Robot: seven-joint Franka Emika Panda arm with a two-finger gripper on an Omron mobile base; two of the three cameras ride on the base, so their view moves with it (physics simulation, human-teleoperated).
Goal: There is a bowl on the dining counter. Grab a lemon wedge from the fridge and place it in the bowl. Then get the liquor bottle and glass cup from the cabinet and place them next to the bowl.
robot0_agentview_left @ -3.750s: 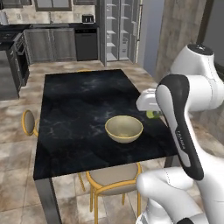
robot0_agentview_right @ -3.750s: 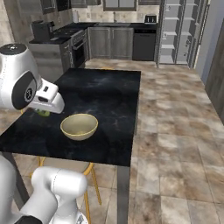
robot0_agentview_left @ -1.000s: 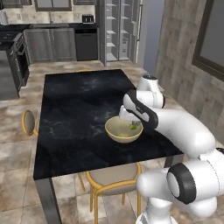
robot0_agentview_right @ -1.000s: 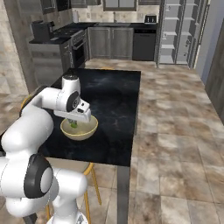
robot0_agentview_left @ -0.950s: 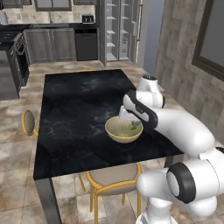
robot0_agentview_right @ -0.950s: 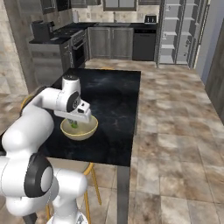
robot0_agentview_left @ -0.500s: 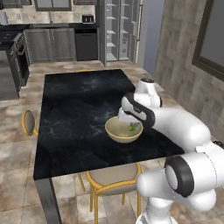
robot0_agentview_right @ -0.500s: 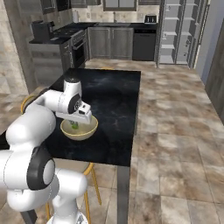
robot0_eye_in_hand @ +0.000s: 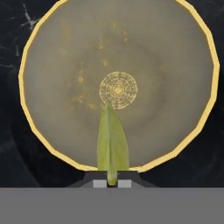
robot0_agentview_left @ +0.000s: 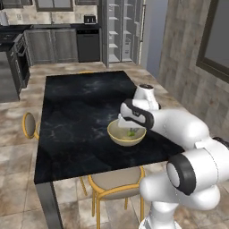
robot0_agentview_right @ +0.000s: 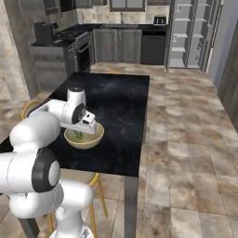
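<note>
Gripper (robot0_eye_in_hand: 112, 183) poised directly over the bowl (robot0_eye_in_hand: 48, 105), jaws pinched together on the lemon wedge (robot0_eye_in_hand: 112, 144), which hangs over the bowl's inside, tip toward the centre ring. Bowl near the robot-side short edge of the dining counter (robot0_agentview_left: 76, 116), toward the right-hand corner, just above a yellow-legged stool (robot0_agentview_left: 112, 181). Step in hand, by judgement: release. Best done by holding low over the middle, parting the jaws fully, then lifting straight up clear of the rim to avoid nudging the bowl.
</note>
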